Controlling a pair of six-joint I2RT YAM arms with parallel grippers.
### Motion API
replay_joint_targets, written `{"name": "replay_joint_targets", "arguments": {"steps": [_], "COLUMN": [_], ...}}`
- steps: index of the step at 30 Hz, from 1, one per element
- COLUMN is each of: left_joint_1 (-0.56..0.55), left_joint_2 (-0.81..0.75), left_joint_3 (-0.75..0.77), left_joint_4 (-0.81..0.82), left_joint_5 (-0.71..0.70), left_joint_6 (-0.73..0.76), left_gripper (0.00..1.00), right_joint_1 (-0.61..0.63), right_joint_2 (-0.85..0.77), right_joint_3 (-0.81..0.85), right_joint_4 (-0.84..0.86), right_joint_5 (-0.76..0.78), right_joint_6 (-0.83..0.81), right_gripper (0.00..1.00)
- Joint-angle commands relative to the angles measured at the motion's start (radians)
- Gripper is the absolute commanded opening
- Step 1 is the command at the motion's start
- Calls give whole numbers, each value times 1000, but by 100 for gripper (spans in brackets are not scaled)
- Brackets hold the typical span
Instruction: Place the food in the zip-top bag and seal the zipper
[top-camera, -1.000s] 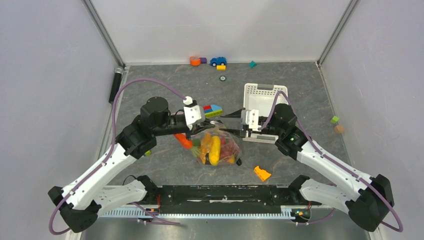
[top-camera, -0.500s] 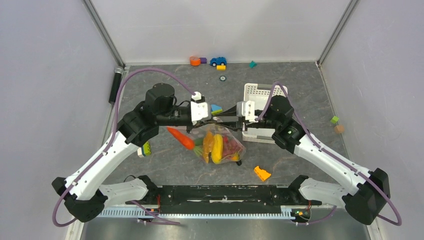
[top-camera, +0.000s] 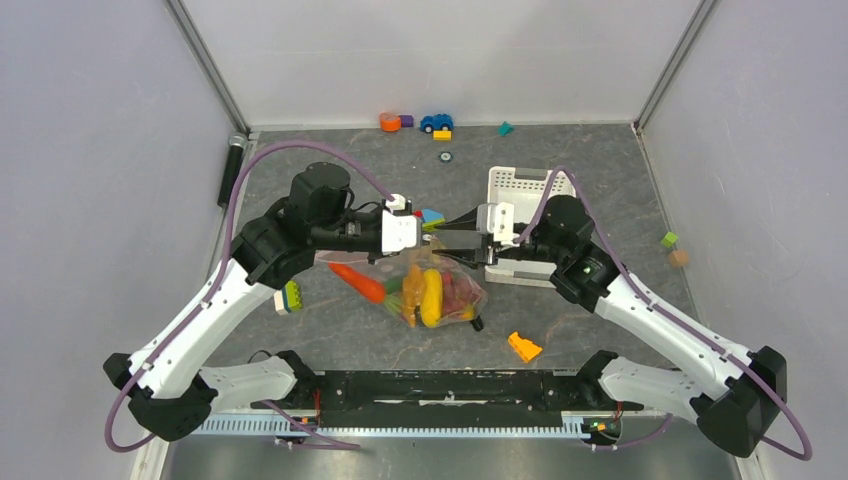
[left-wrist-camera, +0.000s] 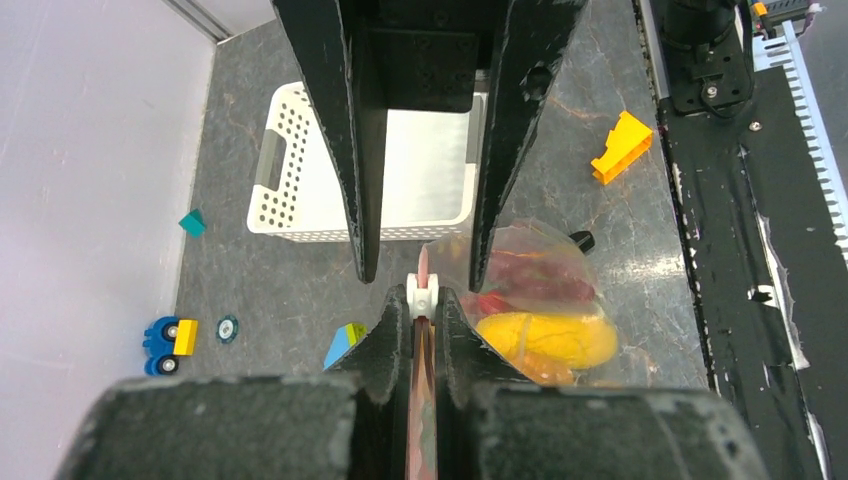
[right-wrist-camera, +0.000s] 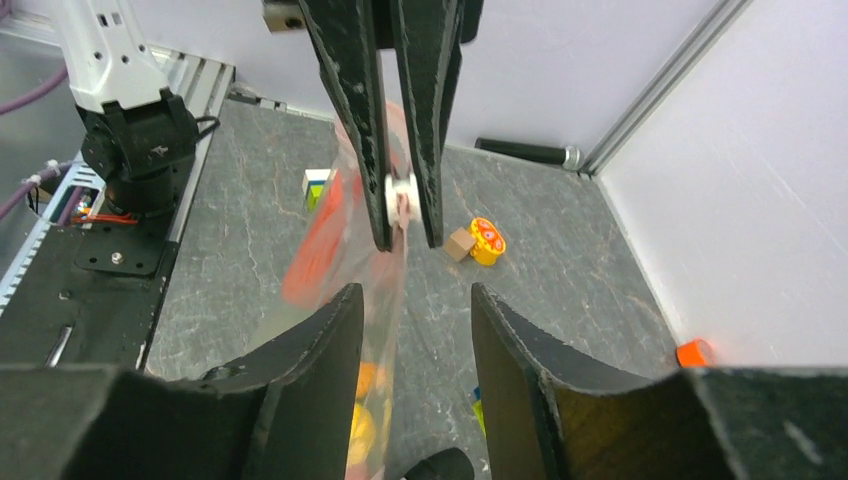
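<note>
Above grey surface (top-camera: 600, 180), clear dotted zip-top bag (top-camera: 450, 297) with plastic toy food (top-camera: 431, 298) hangs from left gripper (left-wrist-camera: 424, 300), clenched on pink zipper strip (left-wrist-camera: 425, 265). Right gripper (right-wrist-camera: 415, 300) part open, straddling strip; seal likely incomplete.

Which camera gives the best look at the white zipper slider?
The left wrist view: the white zipper slider sits centred and sharp at the left tool's closed tips. The right wrist view shows it about as large, between that tool's tips. In the top view it cannot be made out.
</note>
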Motion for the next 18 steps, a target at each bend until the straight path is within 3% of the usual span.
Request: {"name": "replay_joint_targets", "arguments": {"steps": [1, 6, 10, 15, 18], "left_joint_1": [-1, -1, -1, -1, -1], "left_joint_2": [-2, -2, -4, -1, 5], "left_joint_3": [49, 42, 38, 41, 47], "left_joint_4": [15, -5, -5, -4, -4], "left_joint_5": [0, 6, 11, 24, 21], "left_joint_6": [62, 88, 89, 86, 80], "left_gripper": [2, 2, 2, 2, 2], "right_joint_1": [15, 27, 33, 38, 43], "right_joint_2": [-26, -3, 0, 16, 15], "right_joint_3": [-7, 4, 11, 20, 22], "right_joint_4": [87, 120, 102, 71, 58], "right_joint_5": [-18, 17, 60, 76, 71], "right_joint_6": [57, 97, 83, 59, 41], "right_gripper": [49, 46, 21, 0, 0]}}
